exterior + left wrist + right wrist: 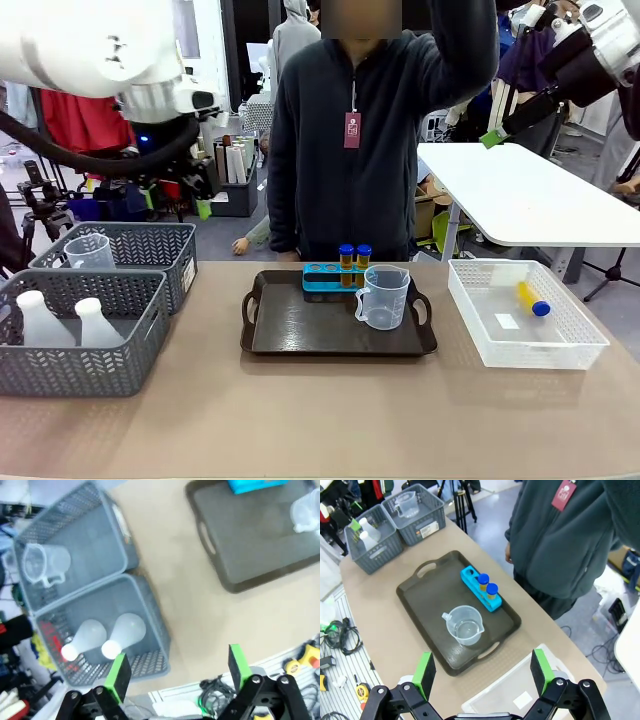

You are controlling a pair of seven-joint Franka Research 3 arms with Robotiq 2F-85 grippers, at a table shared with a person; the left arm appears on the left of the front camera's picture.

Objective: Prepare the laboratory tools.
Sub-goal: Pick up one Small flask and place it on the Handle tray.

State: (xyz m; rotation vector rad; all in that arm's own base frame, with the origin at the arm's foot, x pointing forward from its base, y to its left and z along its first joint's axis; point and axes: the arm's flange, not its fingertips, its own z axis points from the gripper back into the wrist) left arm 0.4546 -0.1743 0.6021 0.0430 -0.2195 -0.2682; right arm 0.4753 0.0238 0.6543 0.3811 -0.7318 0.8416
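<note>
Flasks (40, 318), 2 of them, stand neck up in the nearest grey basket (90, 365), whose wall hides their lower parts. Farther, on the dark tray (300, 330), we see a clear beaker (383, 297) upright, its handle to the robot's left. In the white basket (530, 355) 1 tube (533, 298) lies flat, blue cap pointing to the near right. Behind the beaker, 2 tubes (346, 262) stand cap up in a blue rack (320, 278). A second beaker (88, 251) stands in the far grey basket (150, 255), partly hidden. The left gripper (179, 672) and the right gripper (482, 672) hang above, jaws spread, holding nothing.
</note>
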